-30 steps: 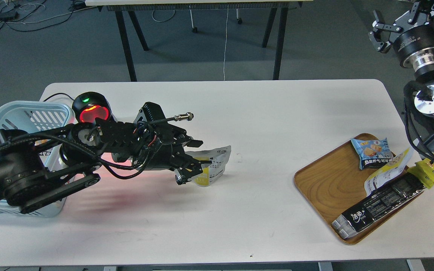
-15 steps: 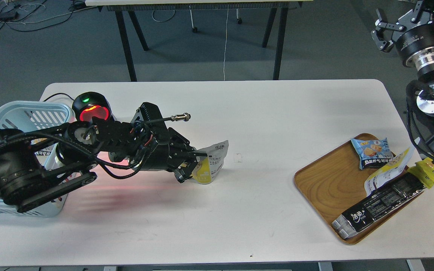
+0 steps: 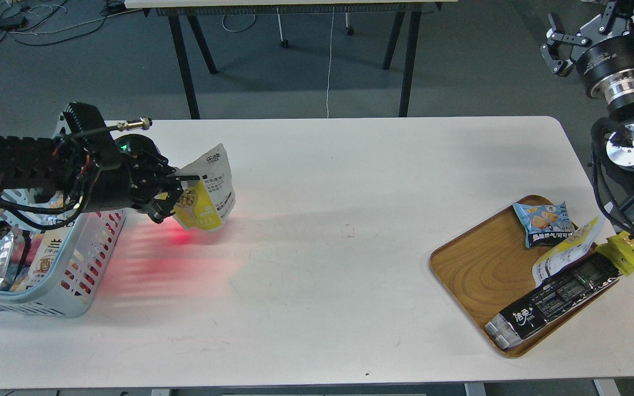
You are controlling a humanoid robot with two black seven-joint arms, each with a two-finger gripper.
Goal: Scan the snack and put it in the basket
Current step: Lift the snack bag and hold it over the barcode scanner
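My left gripper (image 3: 173, 190) is shut on the snack (image 3: 207, 192), a yellow-and-white pouch picturing brown balls. It holds the pouch in the air just right of the light blue basket (image 3: 69, 297) at the table's left edge. The basket holds several packs. A black scanner with a green light (image 3: 125, 146) stands behind my left arm and is mostly hidden by it; its red light falls on the table and the basket's side. My right gripper (image 3: 556, 41) is raised at the top right, off the table, with its fingers spread and empty.
A wooden tray (image 3: 476, 269) at the right holds a blue biscuit packet (image 3: 542, 220), a long black bar pack (image 3: 556, 300) and another yellow-and-white pouch (image 3: 567, 250). A yellow item (image 3: 628, 250) sits at the tray's right edge.
My left arm has swung left and back with the snack, from the table's left-middle to beside the basket. The snack has turned its yellow front into view. The right arm barely moved.
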